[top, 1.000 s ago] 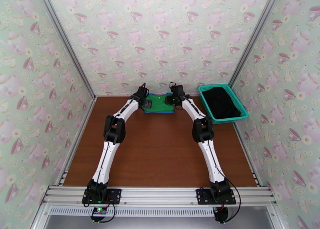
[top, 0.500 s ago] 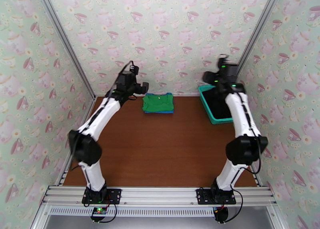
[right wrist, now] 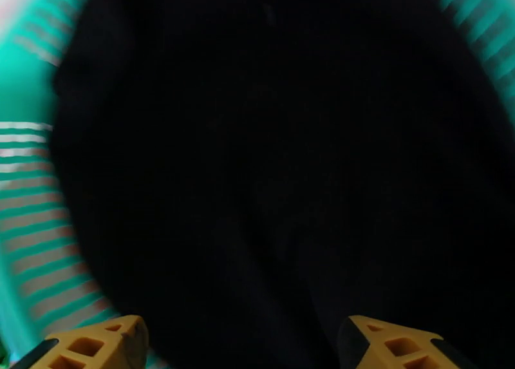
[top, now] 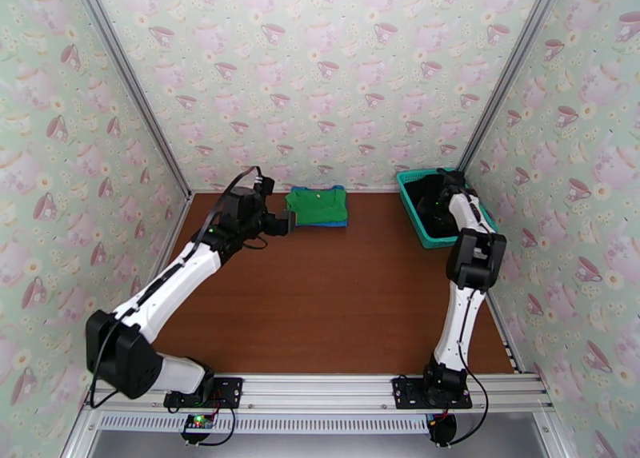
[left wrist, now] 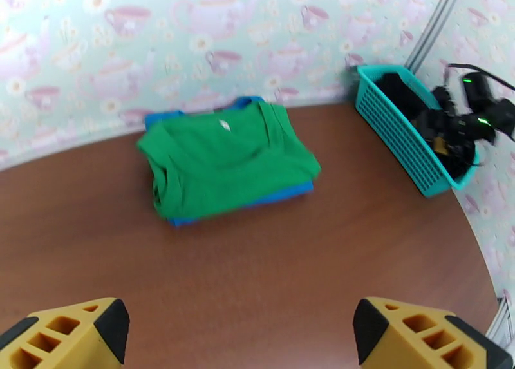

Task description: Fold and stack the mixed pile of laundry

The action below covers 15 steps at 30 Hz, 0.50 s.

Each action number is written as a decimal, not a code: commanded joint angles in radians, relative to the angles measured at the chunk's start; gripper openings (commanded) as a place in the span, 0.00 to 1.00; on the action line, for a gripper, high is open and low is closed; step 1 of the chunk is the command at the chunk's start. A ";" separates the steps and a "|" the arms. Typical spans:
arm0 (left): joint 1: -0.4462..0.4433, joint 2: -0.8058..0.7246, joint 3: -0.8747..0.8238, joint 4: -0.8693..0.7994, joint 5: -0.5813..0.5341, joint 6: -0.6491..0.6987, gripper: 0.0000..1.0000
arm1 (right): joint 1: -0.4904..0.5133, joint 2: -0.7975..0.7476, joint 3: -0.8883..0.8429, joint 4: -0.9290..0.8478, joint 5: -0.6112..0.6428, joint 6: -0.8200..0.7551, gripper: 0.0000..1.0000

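A folded bright green shirt point(top: 318, 205) point(left wrist: 225, 164) lies on a folded blue shirt point(top: 328, 224) point(left wrist: 286, 195) at the back of the table. The black garment point(top: 432, 216) point(right wrist: 277, 158) sits bunched in the teal basket point(top: 413, 209) point(left wrist: 399, 138). My left gripper point(top: 282, 223) point(left wrist: 241, 338) hovers open just left of and nearer than the stack, holding nothing. My right gripper point(top: 438, 198) point(right wrist: 244, 348) reaches down into the basket, jaws wide apart just above the black cloth; whether it touches the cloth is unclear.
The basket stands in the back right corner against the wall post. Patterned walls enclose the brown table point(top: 320, 300) on three sides. The right arm's elbow point(top: 475, 260) hangs over the right table edge.
The left arm drew back from the stack toward the near left. The right arm swung from the stack to the basket, then dropped into it, its jaws widening.
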 commanded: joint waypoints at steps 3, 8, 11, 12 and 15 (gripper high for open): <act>-0.002 -0.033 -0.037 -0.025 -0.023 -0.023 0.99 | 0.004 0.064 0.068 -0.080 -0.002 0.085 0.83; -0.005 -0.006 -0.034 -0.060 -0.036 -0.039 0.99 | 0.031 0.116 0.128 -0.133 0.060 0.063 0.79; -0.010 0.014 -0.030 -0.081 -0.042 -0.051 0.98 | 0.033 0.154 0.200 -0.190 0.064 0.053 0.66; -0.013 0.020 -0.028 -0.089 -0.046 -0.055 0.97 | 0.033 0.164 0.222 -0.206 0.060 0.047 0.56; -0.022 0.029 -0.029 -0.107 -0.060 -0.060 0.95 | 0.033 0.175 0.247 -0.216 0.045 0.025 0.16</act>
